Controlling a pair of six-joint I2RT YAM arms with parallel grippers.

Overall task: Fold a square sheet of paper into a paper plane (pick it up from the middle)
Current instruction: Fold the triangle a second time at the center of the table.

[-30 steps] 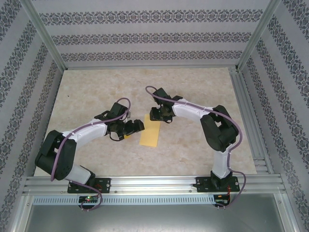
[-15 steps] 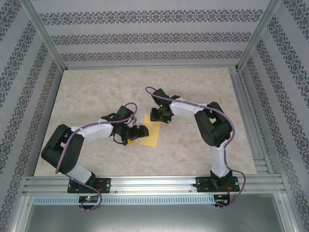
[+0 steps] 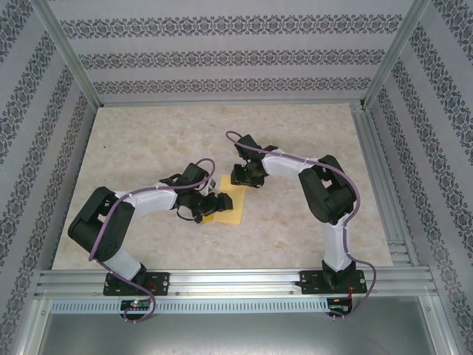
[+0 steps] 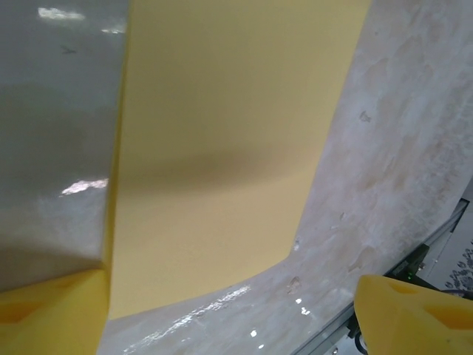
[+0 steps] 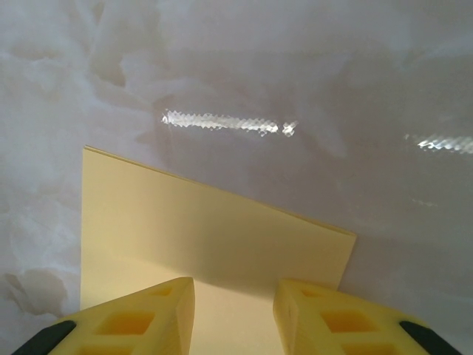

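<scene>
The square sheet of paper (image 3: 231,208) lies flat on the table as a yellow rectangle between the two arms. My left gripper (image 3: 212,205) hangs low over its left edge, jaws wide open. In the left wrist view the paper (image 4: 222,148) spreads ahead of that gripper (image 4: 233,318), one yellow fingertip (image 4: 52,310) at its left edge and the other (image 4: 414,310) off it over bare table. My right gripper (image 3: 247,177) is at the paper's far end. Its fingers (image 5: 140,318) stand apart over the sheet (image 5: 214,222), open gripper (image 5: 233,310), nothing pinched between.
The marble-patterned table top (image 3: 148,140) is bordered by aluminium rails, with one rail (image 3: 236,279) along the near edge by the arm bases. Patterned walls enclose the back and both sides.
My left arm has swung right and its gripper has come from beside the paper to over its left edge. The right gripper has stayed at the far end.
</scene>
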